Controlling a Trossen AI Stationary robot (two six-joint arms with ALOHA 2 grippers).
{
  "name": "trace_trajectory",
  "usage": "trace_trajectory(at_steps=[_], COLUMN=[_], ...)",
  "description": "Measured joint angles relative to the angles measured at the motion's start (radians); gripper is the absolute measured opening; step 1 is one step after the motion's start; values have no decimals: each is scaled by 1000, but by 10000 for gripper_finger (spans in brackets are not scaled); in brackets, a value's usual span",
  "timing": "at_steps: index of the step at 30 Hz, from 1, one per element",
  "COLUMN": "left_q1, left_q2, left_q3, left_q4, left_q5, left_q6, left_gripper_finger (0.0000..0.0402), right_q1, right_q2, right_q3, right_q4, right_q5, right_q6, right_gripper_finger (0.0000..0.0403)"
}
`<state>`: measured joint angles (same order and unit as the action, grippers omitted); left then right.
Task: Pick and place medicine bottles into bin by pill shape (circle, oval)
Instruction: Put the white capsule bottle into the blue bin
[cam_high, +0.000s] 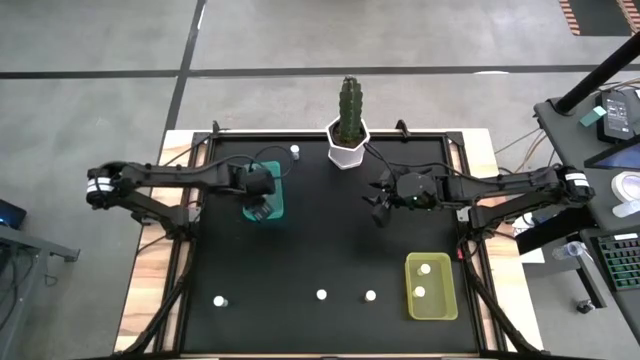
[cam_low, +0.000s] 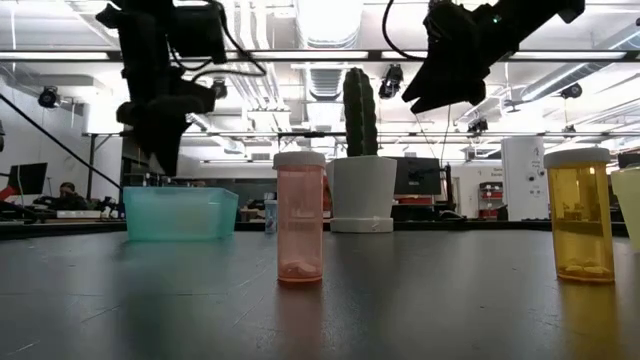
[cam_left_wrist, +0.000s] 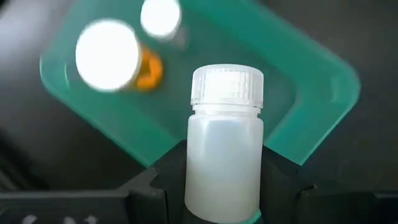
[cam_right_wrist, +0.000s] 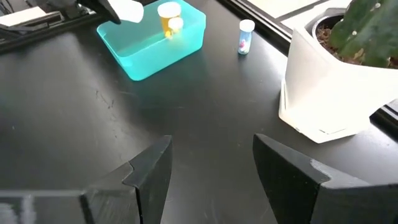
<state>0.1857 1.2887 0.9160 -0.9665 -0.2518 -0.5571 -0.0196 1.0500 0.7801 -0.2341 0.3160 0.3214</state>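
Observation:
My left gripper (cam_high: 262, 207) is shut on a white translucent medicine bottle (cam_left_wrist: 225, 143) with a white cap, above the teal bin (cam_high: 272, 200) at the table's far left. Two bottles (cam_left_wrist: 112, 56) lie in that bin, one with an orange body. My right gripper (cam_high: 381, 208) is open and empty, raised over the bare table right of centre; its fingers (cam_right_wrist: 149, 171) stand wide apart. Three bottles (cam_high: 321, 294) stand along the near edge, and one small bottle (cam_high: 295, 152) stands at the far edge. Two bottles (cam_high: 424, 268) lie in the yellow bin (cam_high: 445, 300). My left gripper pinches the lower body (cam_left_wrist: 199, 171) of the white bottle between its two fingers (cam_left_wrist: 163, 183), one on each side. The fingers come from above, pointing down. The bottle is lifted clear above the teal bin, its cap end (cam_left_wrist: 227, 84) reaching out past the fingertips.
A white hexagonal pot with a cactus (cam_high: 347, 140) stands at the far edge, between the two arms. In the low view a pink bottle (cam_low: 300, 215) and a yellow bottle (cam_low: 580, 215) stand close to the camera. The yellow bin sits at the near right.

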Motion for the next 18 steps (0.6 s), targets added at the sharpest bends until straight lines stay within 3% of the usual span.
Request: trace_trajectory(at_steps=[5, 18], left_q1=[13, 44], left_q2=[66, 201], left_q3=[59, 108], left_q4=[-135, -141], left_q5=[44, 7], left_q6=[-16, -38], left_gripper_finger=[130, 130], right_q1=[0, 0], right_q2=[0, 0], right_q3=[-10, -15], right_q4=[-1, -1], right_q5=[0, 0], right_q6=[-10, -26], right_gripper_finger=[215, 215])
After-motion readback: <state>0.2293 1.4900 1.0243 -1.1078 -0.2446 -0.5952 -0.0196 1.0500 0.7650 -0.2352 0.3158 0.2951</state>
